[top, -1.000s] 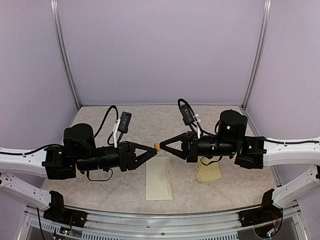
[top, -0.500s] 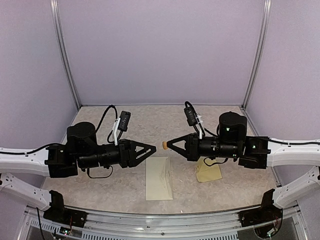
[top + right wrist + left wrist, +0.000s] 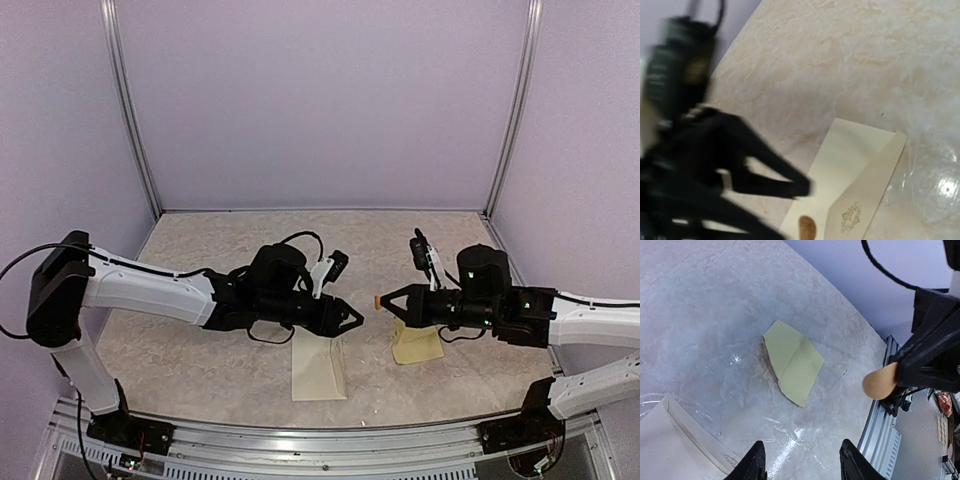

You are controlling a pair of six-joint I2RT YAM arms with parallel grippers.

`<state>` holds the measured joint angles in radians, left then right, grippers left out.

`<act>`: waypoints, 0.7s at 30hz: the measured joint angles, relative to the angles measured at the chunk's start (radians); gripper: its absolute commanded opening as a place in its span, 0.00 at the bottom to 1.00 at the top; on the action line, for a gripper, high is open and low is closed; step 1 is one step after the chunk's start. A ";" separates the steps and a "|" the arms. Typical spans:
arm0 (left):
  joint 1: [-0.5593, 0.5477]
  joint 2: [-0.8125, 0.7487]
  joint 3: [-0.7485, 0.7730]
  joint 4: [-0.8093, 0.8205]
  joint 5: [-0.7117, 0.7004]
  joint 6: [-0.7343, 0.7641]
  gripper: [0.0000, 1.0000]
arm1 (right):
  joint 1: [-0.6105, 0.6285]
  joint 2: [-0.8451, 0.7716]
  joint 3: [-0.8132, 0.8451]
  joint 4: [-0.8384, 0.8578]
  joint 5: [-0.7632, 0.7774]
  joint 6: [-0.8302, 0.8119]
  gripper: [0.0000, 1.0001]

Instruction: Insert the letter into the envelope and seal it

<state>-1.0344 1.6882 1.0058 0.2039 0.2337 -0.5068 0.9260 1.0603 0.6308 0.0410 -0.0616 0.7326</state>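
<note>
The cream envelope [image 3: 318,372] lies flat on the table between the arms, and it also shows as the cream envelope [image 3: 665,450] [image 3: 855,160] in both wrist views. My left gripper [image 3: 352,318] [image 3: 804,462] hovers over its far end, open and empty. My right gripper [image 3: 386,300] [image 3: 897,375] faces it from the right, shut on a round brown sticker [image 3: 378,301] [image 3: 880,383] [image 3: 807,227]. A small gap separates the two grippers. The right wrist view shows the left gripper [image 3: 807,187] as a dark blur. The letter is out of view.
A small yellow-tan sticker sheet [image 3: 418,346] [image 3: 794,362] lies on the table under the right gripper, right of the envelope. A metal rail [image 3: 320,440] [image 3: 880,425] runs along the near table edge. Purple walls enclose the back and sides.
The grippers met tip to tip at the sticker, then parted, and the sticker stayed with the right one. The left arm has reached out to the right; the right arm has drawn back to the right.
</note>
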 measured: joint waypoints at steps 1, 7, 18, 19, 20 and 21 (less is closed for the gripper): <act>0.005 0.039 0.026 -0.014 0.014 0.015 0.46 | -0.001 -0.003 -0.003 -0.001 0.000 0.003 0.00; 0.042 0.233 0.147 -0.062 0.064 0.089 0.43 | -0.001 -0.010 -0.011 -0.008 -0.001 0.017 0.00; 0.121 0.299 0.092 -0.130 0.069 0.157 0.41 | -0.001 0.000 -0.011 -0.013 -0.021 0.016 0.00; 0.123 0.299 0.084 -0.124 0.068 0.158 0.41 | -0.001 0.011 -0.009 -0.013 -0.031 0.012 0.00; 0.124 0.297 0.080 -0.119 0.065 0.158 0.41 | -0.001 0.027 -0.006 -0.011 -0.045 0.006 0.00; 0.124 0.294 0.074 -0.113 0.063 0.157 0.41 | 0.000 0.042 -0.003 -0.009 -0.055 -0.002 0.00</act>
<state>-0.9100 1.9827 1.0794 0.0914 0.2962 -0.3500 0.9260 1.1023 0.6273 0.0319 -0.1165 0.7303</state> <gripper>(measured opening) 0.415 0.002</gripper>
